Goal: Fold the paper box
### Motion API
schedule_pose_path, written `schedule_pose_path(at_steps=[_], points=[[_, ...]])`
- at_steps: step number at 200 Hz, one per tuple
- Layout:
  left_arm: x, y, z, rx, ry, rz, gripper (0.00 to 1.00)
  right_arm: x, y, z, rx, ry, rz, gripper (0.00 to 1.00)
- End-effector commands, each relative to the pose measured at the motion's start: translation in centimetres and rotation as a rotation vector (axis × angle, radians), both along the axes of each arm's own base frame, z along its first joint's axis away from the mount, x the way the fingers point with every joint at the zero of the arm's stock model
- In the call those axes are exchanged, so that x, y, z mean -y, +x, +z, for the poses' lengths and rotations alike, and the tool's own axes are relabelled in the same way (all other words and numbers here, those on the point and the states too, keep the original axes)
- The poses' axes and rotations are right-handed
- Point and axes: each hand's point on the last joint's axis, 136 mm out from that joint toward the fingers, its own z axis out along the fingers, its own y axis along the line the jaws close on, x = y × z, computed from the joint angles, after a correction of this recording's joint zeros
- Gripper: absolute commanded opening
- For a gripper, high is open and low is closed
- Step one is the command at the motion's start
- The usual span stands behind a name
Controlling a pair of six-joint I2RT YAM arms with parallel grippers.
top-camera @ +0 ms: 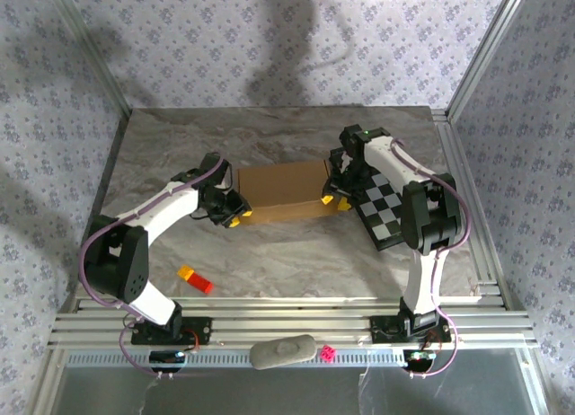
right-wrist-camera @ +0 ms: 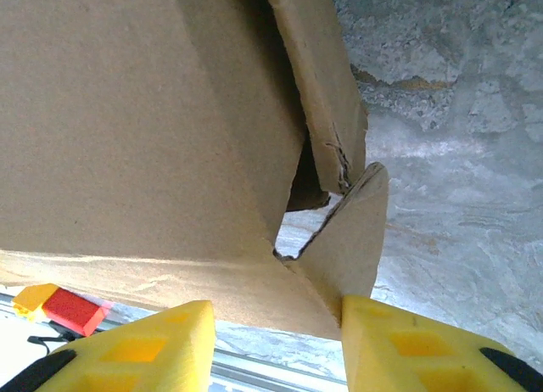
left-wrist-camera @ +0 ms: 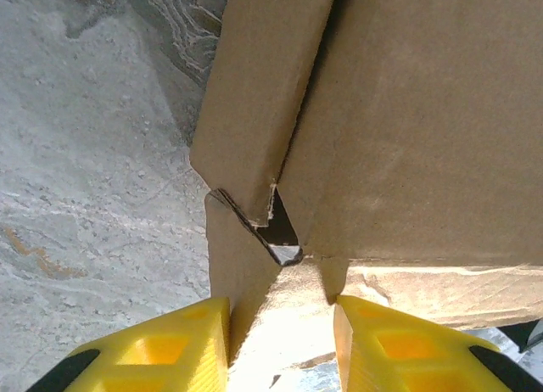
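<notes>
Carrying everything is the marbled surface (top-camera: 296, 253), with both arms reaching out over it from its near edge. The left arm (top-camera: 162, 208) has its elbow pushed out, away from the checkered board (top-camera: 382, 213), and its forearm slants low toward the board. The right arm (top-camera: 427, 208) rises right over the board, bends at the top and drops its wrist at the board's left edge.

The paper box (top-camera: 283, 192) lies flat just beside the board, on the board's left. Its long axis runs straight away from the board, so one short end is next to the board and the other faces away from it. That line is probably what the coming move depends on. Each end has its own arm nearest: the right tool (top-camera: 332, 199) is at the end by the board, and the left tool (top-camera: 235, 216) is at the end away from it.

From each wrist, the yellow fingers (left-wrist-camera: 170, 350) stand apart, with a corner of brown cardboard filling the space between them. The pictures do not show whether either tool is actually pinching that cardboard or only straddling it.

At both ends a side flap (left-wrist-camera: 254, 86) is turned up, though not seated. A small dark gap shows at the corner where it meets the wall. The fold therefore looks partly done, with the end flaps judged to need tucking next.

A small red-and-orange block (top-camera: 195, 279) lies well apart from the board, toward the left arm's base.
</notes>
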Motion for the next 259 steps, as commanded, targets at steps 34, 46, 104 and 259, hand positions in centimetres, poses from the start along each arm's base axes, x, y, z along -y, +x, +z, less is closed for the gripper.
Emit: schedule_pose_path(at_steps=[34,46,104,259], points=[[1.1,-0.4,0.6,-0.065,-0.142,0.074,0.34,-1.5,-1.0,1.0,-0.121,0.078,-0.024,0.42],[1.2,-0.5,0.5,-0.074,-0.153,0.078,0.34,-1.5,-1.2,0.9,-0.138,0.08,-0.024,0.42],[0.5,-0.8,-0.1,-0.082,-0.104,0.055,0.34,-1.1,-1.9,0.0,-0.168,0.065,-0.025,0.41],[0.1,-0.3,-0.3,-0.067,-0.057,0.027,0.33,-2.2,-1.3,0.1,-0.226,0.176,-0.118,0.4]])
